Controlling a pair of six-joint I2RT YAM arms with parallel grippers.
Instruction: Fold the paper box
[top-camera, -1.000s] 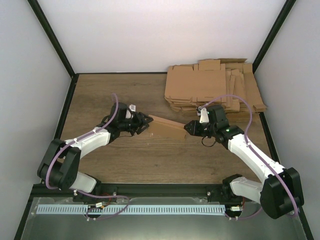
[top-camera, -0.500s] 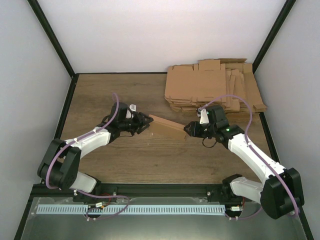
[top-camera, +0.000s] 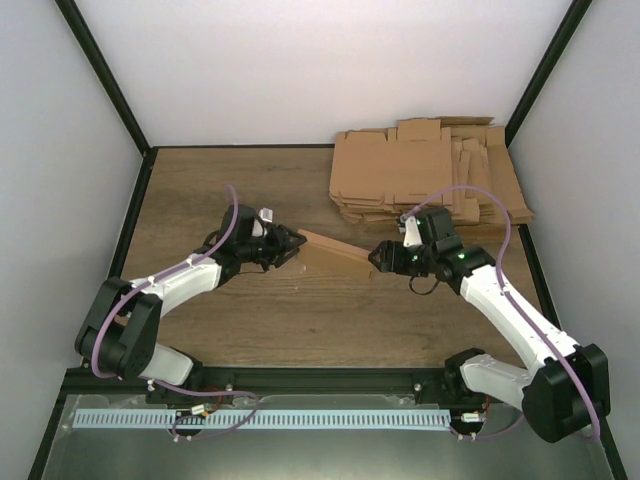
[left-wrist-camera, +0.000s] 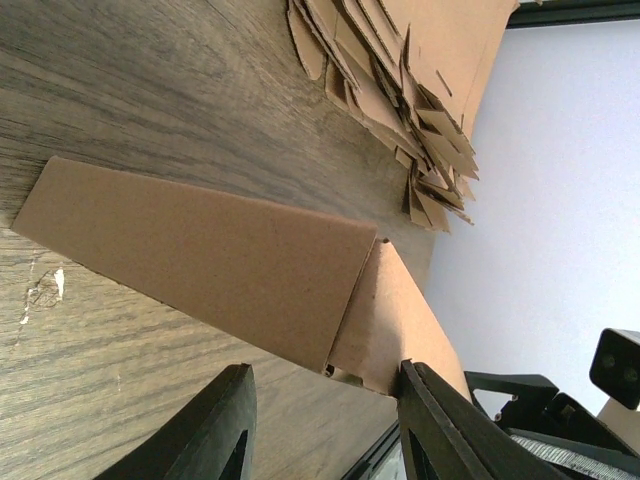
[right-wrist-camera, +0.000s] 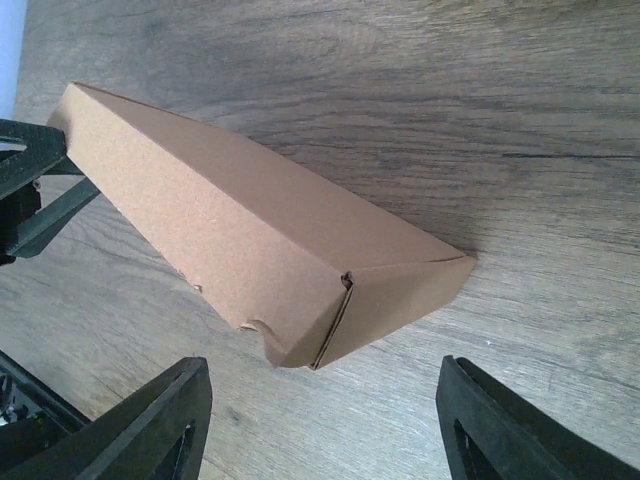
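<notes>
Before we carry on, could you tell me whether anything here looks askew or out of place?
On the paper box, the end corner seam gapes slightly. The pile of blanks at the far right is splayed unevenly.

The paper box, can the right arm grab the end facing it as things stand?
Probably yes: the right gripper faces the paper box end-on with its jaws open, and nothing stands between them.

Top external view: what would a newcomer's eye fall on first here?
A long folded paper box lies at the middle of the wooden table, between the left end effector and the right end effector, which face its ends. At the far right sits an untidy pile of flat cardboard blanks.
</notes>
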